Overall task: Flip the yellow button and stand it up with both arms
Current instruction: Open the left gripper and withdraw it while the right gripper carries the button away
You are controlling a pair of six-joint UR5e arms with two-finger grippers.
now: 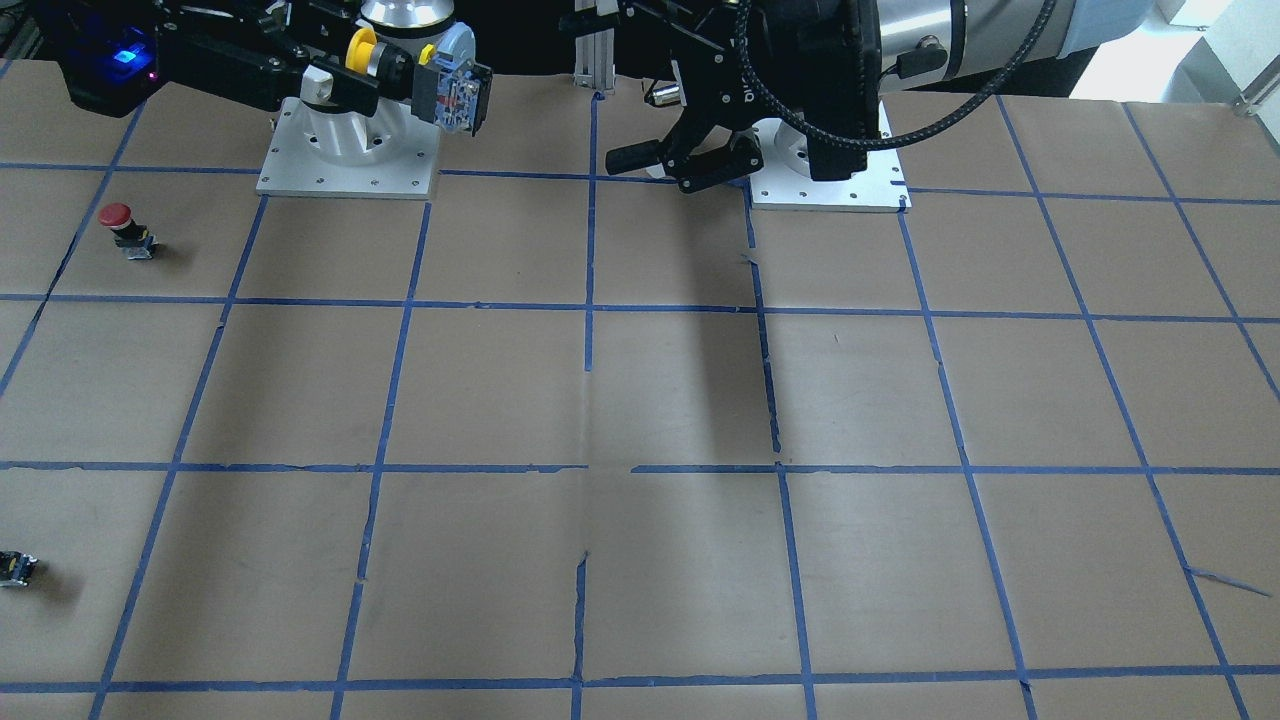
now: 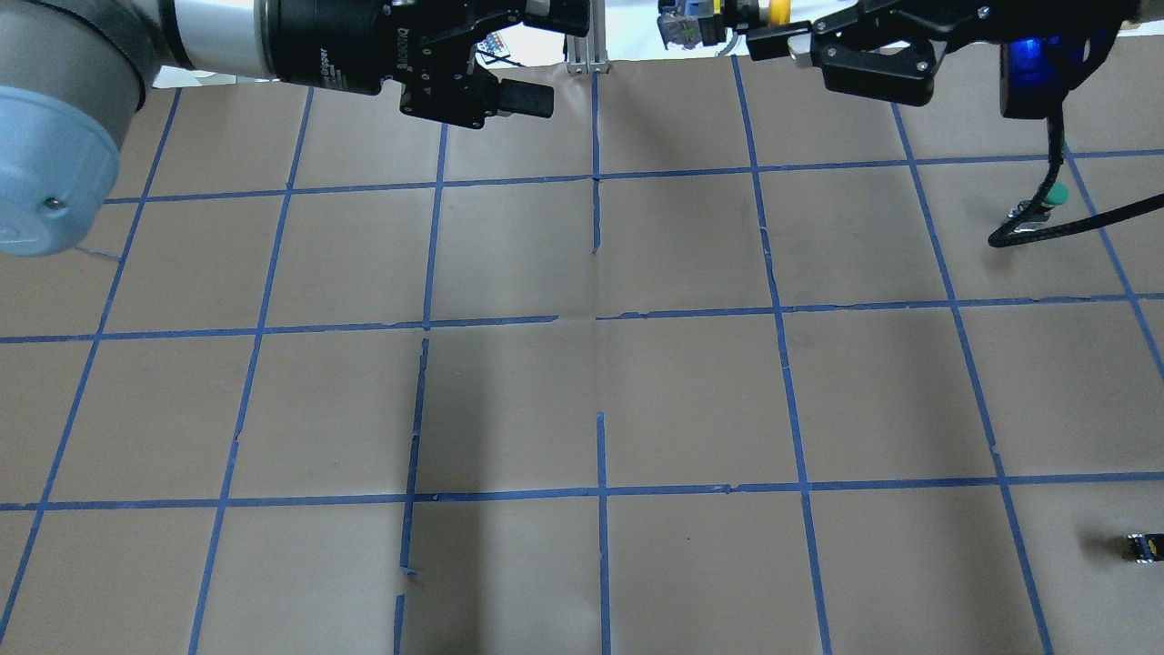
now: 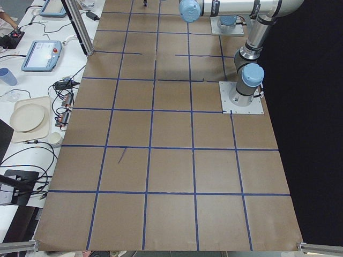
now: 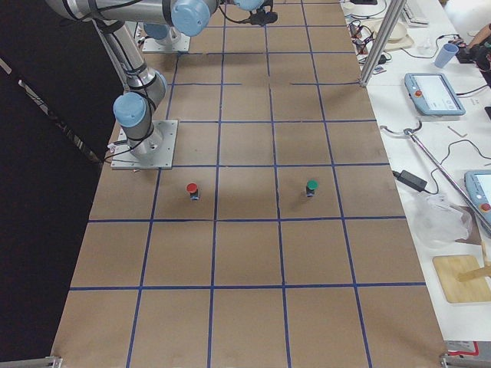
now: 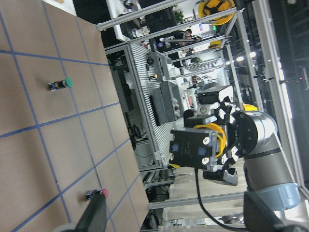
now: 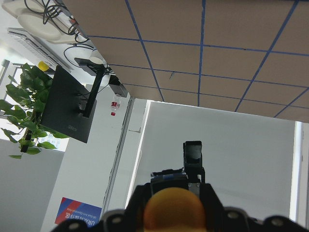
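The yellow button [image 1: 361, 50] is held in the air at the back of the table by my right gripper [image 1: 365, 68], which is shut on its black body. The button lies sideways, with its grey-blue base [image 1: 458, 88] pointing towards my left gripper [image 1: 665, 165]. My left gripper is open and empty, a short gap away from the base. In the overhead view the button [image 2: 777, 9] sits at the top edge in my right gripper [image 2: 777, 25], with my left gripper [image 2: 546, 55] facing it. The right wrist view shows the yellow cap [image 6: 174, 210] between my fingers.
A red-capped button [image 1: 118, 225] stands on the table on my right side, and a green-capped one [image 4: 311, 186] stands further out. The arms' base plates [image 1: 345, 165] sit at the back.
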